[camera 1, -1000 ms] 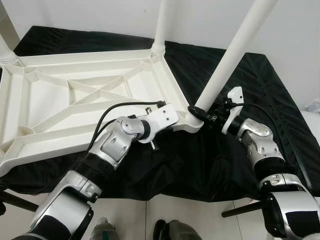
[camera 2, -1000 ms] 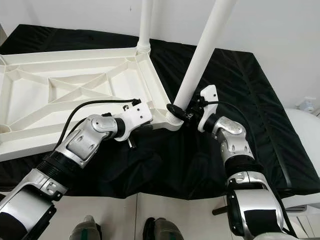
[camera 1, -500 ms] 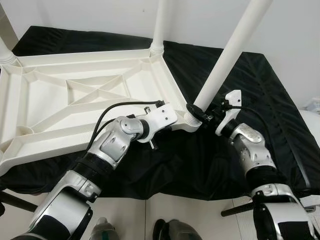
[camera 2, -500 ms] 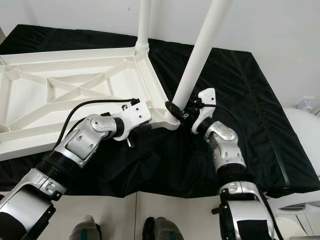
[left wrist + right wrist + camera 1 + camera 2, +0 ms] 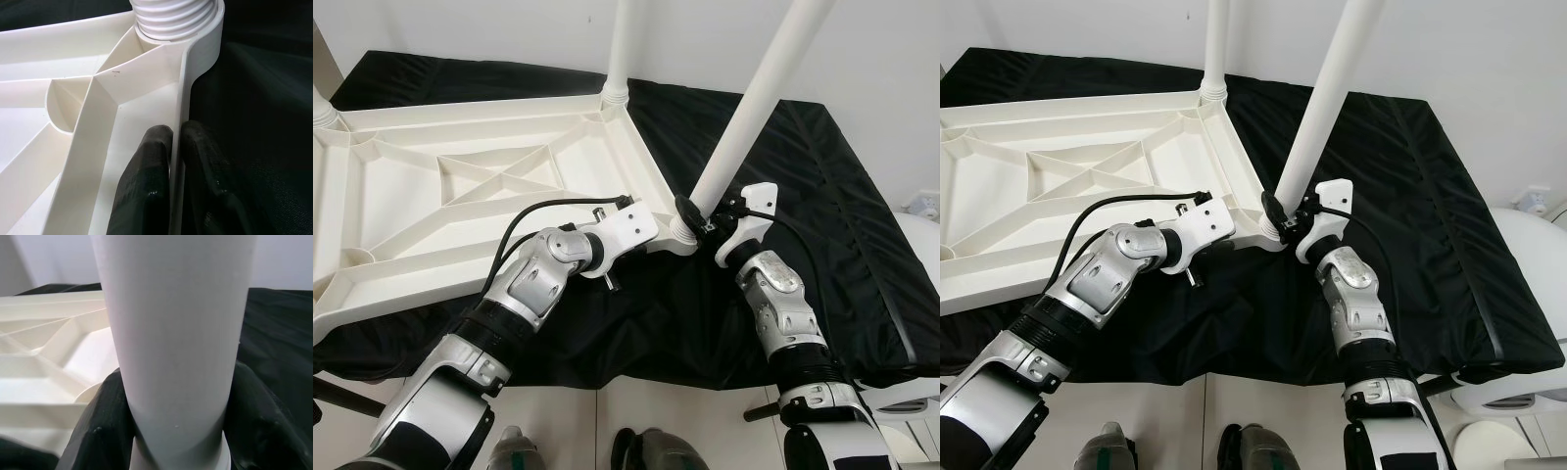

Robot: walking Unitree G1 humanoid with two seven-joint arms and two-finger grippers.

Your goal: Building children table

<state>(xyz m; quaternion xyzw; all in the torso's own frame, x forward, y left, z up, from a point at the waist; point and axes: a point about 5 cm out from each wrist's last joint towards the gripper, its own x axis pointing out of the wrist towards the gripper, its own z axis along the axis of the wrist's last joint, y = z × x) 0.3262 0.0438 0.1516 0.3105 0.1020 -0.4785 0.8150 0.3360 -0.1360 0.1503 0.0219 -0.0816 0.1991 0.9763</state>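
The upside-down tabletop point(image 5: 460, 186) is white all over, with white ribs that cross in an X shape on its underside. The near leg point(image 5: 754, 108) is plain white, and so is the far leg point(image 5: 622, 49). The ridged collar point(image 5: 176, 17) at the corner is white too. Under it all lies a black cloth point(image 5: 822, 196) with a dull shine. The left gripper point(image 5: 171, 171) has black fingers point(image 5: 142, 196). The right gripper point(image 5: 176, 426) also has black fingers point(image 5: 102, 431). Both arms are shiny silver with black bands and white end pieces. A black cable point(image 5: 538, 217) loops over the left arm. The wall point(image 5: 901, 59) behind is white.
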